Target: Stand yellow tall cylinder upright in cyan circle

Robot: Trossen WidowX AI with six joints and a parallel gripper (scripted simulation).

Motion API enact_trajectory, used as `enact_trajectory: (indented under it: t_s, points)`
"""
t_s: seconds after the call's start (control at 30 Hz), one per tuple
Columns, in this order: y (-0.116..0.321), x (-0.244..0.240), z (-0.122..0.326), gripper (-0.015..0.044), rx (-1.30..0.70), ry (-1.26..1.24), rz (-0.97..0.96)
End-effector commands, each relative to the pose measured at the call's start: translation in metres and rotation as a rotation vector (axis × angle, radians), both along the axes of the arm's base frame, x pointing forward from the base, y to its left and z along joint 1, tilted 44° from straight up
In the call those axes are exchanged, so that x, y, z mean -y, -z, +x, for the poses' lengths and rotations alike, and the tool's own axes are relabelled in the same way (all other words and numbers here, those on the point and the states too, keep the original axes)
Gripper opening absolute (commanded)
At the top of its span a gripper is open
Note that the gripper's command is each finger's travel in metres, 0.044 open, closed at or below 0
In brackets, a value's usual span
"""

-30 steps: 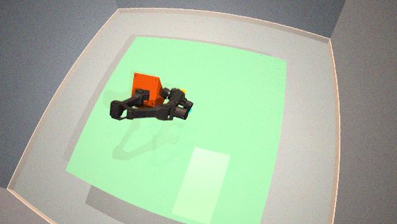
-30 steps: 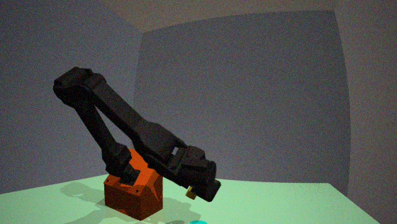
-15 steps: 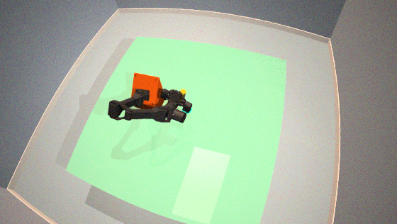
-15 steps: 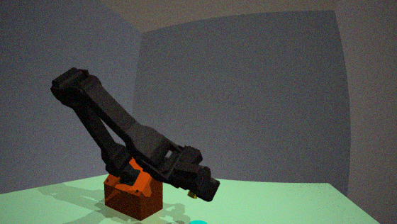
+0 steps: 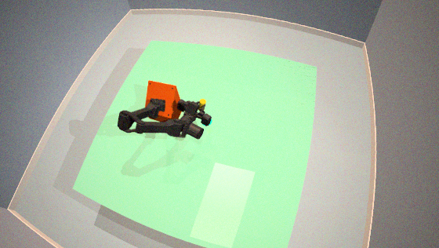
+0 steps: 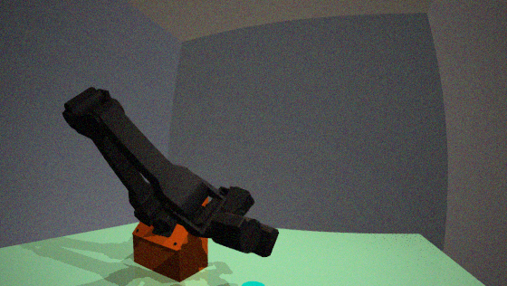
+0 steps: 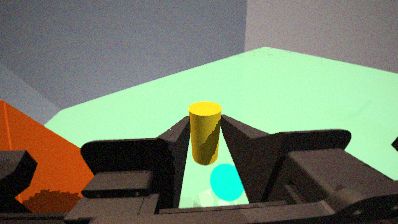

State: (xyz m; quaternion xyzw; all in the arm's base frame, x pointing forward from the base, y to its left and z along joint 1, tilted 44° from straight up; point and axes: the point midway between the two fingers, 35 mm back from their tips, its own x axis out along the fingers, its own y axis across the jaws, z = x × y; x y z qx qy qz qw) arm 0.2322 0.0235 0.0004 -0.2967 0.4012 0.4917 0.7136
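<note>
Gripper: closed on the yellow tall cylinder, which is clamped between the two dark fingers; one finger is pressed against each side of the cylinder's wall.

Yellow tall cylinder: held clear of the green mat in the wrist view, its flat top face turned upward toward the camera and its lower end hanging above the mat; in the top view only a small yellow end is seen past the gripper's tip.

Cyan circle: seen on the mat in the wrist view, in the gap between the fingers, just below and slightly right of the cylinder's lower end; whether the cylinder is directly over it cannot be told. In the top view a sliver of cyan is shown beside the wrist housing, and in the exterior view its edge is shown at the bottom of the frame, in front of the base.

Arm: folded, with the elbow raised high at the left of the exterior view and the forearm sloped down toward the mat; the gripper end is carried low, above the mat.

Orange base: a block set on the green mat, from which the arm is mounted; its corner is shown at the left of the wrist view.

Pale rectangle: a lighter patch lying on the mat, well apart from the gripper.
</note>
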Motion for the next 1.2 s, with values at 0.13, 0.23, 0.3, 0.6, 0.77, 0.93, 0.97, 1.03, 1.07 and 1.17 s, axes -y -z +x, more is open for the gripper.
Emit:
enact_trajectory:
  t_s: [0.13,0.23,0.3,0.6,0.77,0.93,0.97,1.03,1.07,1.17]
  points:
    - [-0.004,0.000,0.001,0.0105,0.062,-0.013,0.038]
    - [-0.006,0.001,0.001,0.0105,0.084,-0.016,0.048]
    - [-0.007,0.001,0.001,0.0105,0.098,-0.019,0.055]
    - [-0.012,0.003,0.002,0.0105,0.165,-0.029,0.084]
    - [-0.014,0.004,0.003,0.0105,0.203,-0.034,0.098]
    - [-0.017,0.005,0.003,0.0105,0.242,-0.040,0.110]
    - [-0.018,0.005,0.003,0.0105,0.249,-0.041,0.113]
    - [-0.019,0.006,0.003,0.0105,0.265,-0.044,0.117]
    - [-0.020,0.006,0.003,0.0105,0.273,-0.045,0.120]
    - [-0.021,0.006,0.003,0.0105,0.285,-0.047,0.123]
